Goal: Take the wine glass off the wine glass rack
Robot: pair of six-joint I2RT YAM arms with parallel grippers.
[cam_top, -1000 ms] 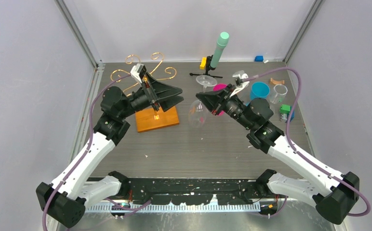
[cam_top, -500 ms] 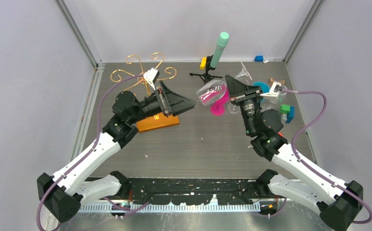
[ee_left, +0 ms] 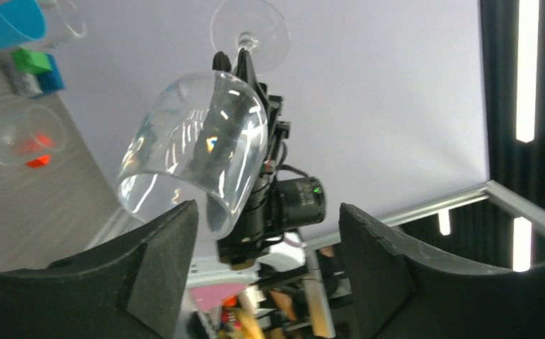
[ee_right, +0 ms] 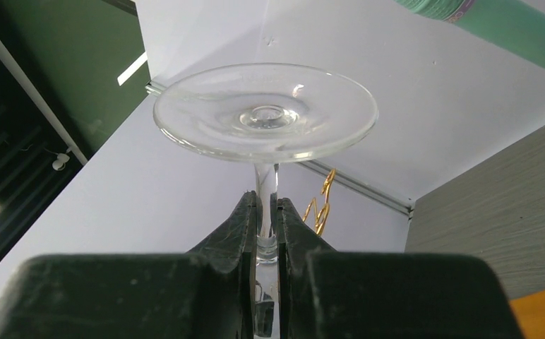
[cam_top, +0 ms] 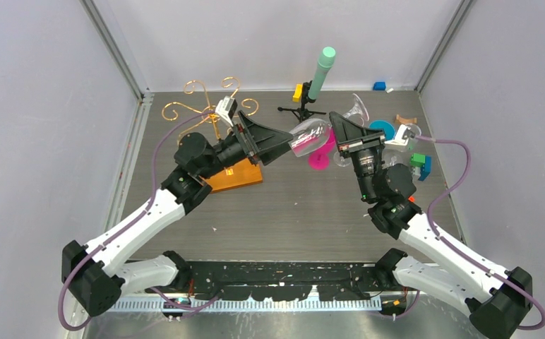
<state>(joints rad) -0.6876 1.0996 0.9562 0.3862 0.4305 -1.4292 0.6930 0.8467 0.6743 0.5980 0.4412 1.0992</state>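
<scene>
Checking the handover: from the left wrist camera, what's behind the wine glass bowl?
Through the clear wine glass: the right gripper, fingers shut on its stem, and the black wrist. The clamped stem section is covered.

wine glass: clear, glossy glass | wine glass rack, 11 o'clock: thin shiny gold metal on smooth orange-brown wood | right gripper: matt black plastic | table: matt grey wood-grain

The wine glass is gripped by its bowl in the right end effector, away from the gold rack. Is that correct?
Not quite. The right end effector grips the wine glass by its stem, just under the foot, not by its bowl; the right wrist view shows this. The glass is indeed away from the gold rack.
</scene>
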